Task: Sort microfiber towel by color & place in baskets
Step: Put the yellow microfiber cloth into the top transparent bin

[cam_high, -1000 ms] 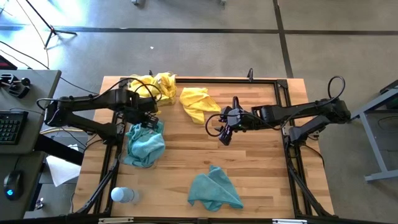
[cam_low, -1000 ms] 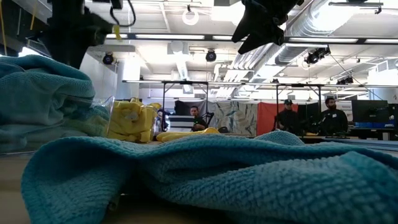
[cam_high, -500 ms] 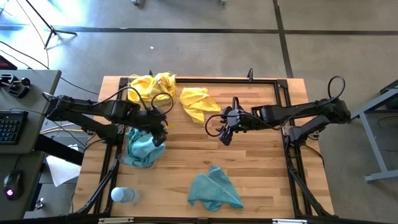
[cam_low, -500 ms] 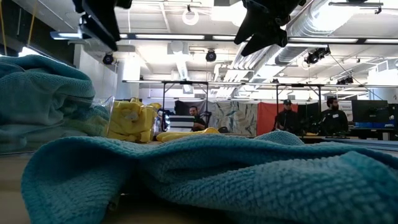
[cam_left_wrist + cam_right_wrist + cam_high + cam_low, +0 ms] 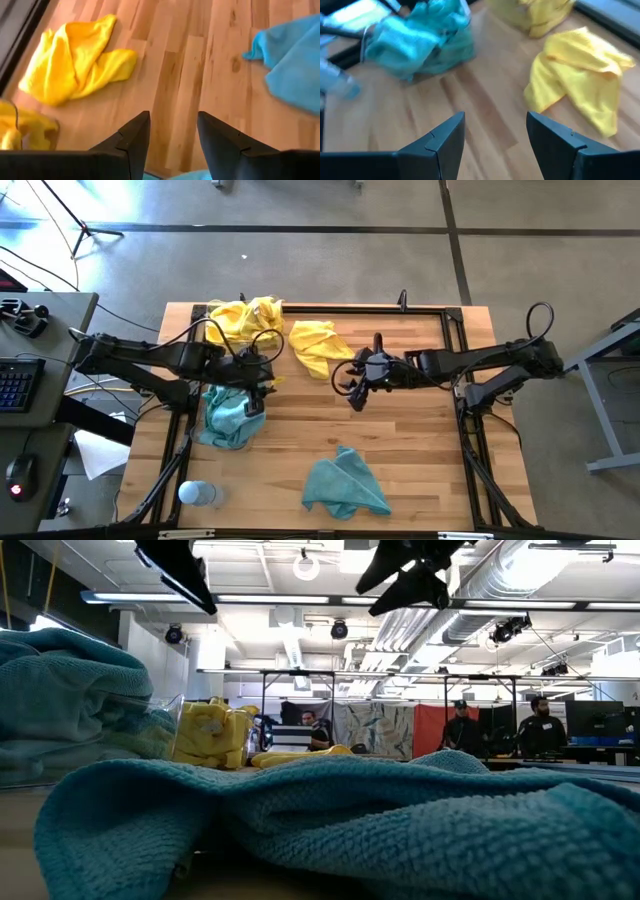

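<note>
— Right gripper: jaws apart, empty, hovering beside loose yellow towel near yellow-filled basket. Left gripper?

— Open, empty, above teal-filled basket. Best to descend onto a raised fold, pinch one layer, lift clear before carrying.

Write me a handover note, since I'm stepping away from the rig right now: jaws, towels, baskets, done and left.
Left gripper: jaws open, empty, above the teal basket's edge.
Right gripper: jaws open, empty, mid-table beside the loose yellow towel.
Done: teal towels piled in the teal basket; yellow towels heaped in the yellow basket at the back left.
Left: the loose yellow towel at the back centre and the loose teal towel at the front centre, both on the table.
</note>
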